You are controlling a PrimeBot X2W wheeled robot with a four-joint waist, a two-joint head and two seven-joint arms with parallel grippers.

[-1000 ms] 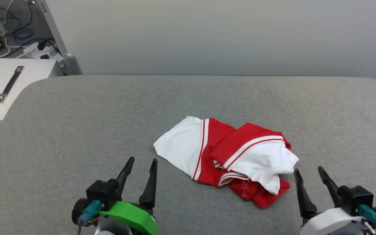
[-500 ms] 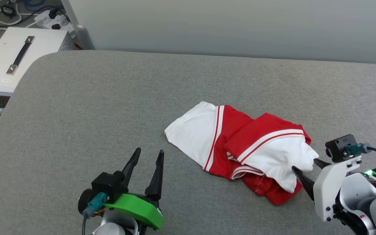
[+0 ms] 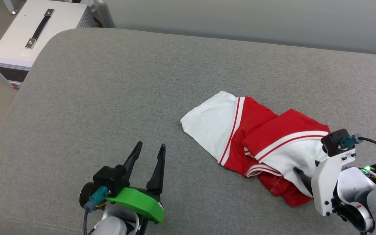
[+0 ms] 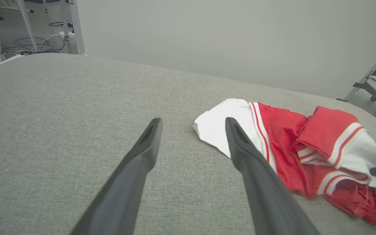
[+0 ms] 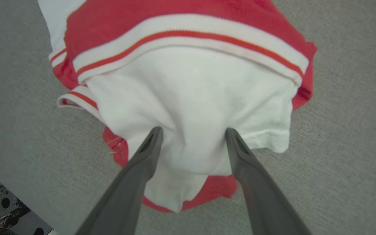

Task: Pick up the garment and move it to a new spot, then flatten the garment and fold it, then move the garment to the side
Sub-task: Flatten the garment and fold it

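The garment (image 3: 256,120) lies crumpled on the grey padded table (image 3: 109,81), right of centre: red cloth, white sleeves and red-and-white striped trim. My right gripper (image 3: 306,166) points down onto its near right end. In the right wrist view this gripper (image 5: 193,130) is open, both fingertips pressed into the white sleeve of the garment (image 5: 191,81), with cloth bunched between them. My left gripper (image 3: 151,144) rests open over bare table, left of the garment. In its wrist view the left gripper (image 4: 193,120) holds nothing, and the garment (image 4: 282,130) lies to its right.
A white box with a dark handle (image 3: 34,29) stands beside the table's far left corner. A pale wall runs behind the table. Table legs and cables (image 4: 28,29) show on the floor at the far left, and a chair base (image 4: 370,91) at the right.
The head camera has swung, shifting the whole picture. My right gripper has gone from beside the garment's near right end to tipped down onto its white sleeve. The left gripper stays put.
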